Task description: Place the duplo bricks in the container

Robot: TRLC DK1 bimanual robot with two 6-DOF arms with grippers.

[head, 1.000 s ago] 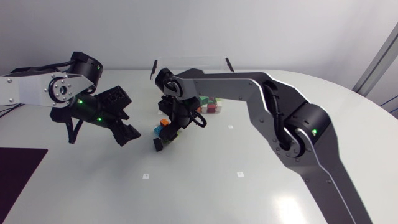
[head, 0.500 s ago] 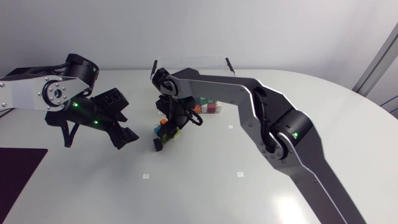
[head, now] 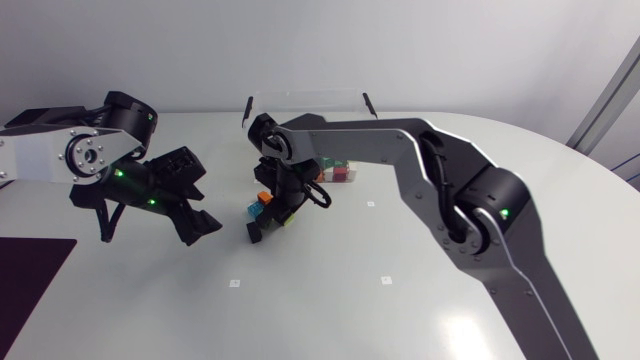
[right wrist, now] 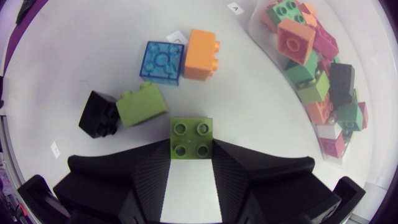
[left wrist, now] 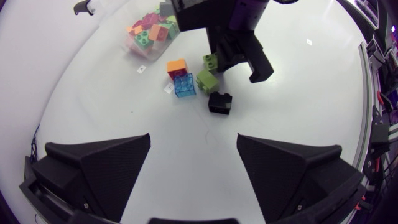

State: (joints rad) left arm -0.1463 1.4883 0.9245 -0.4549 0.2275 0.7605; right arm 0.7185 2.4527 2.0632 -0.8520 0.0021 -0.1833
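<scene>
In the right wrist view, a lime 2x2 brick [right wrist: 191,137] sits between the fingers of my right gripper [right wrist: 191,153], which is shut on it down at the table. Just ahead lie a second lime brick [right wrist: 142,106], a black brick [right wrist: 98,114], a clear blue brick [right wrist: 163,62] and an orange brick [right wrist: 202,54]. Beside them stands the clear container [right wrist: 262,38] holding several coloured bricks. My left gripper [left wrist: 193,168] hangs open above the table, short of the black brick [left wrist: 219,102]. From above, the right gripper [head: 272,218] is over the loose bricks [head: 259,207], and the left gripper [head: 196,220] is to their left.
The clear container [head: 305,100] stands at the back middle of the white table, with black clips on its rim. A dark purple mat [head: 25,270] lies at the front left edge. Small white markers dot the tabletop.
My right gripper's fingers have come together on the lime 2x2 brick. The left gripper has drifted slightly toward the front, still open.
</scene>
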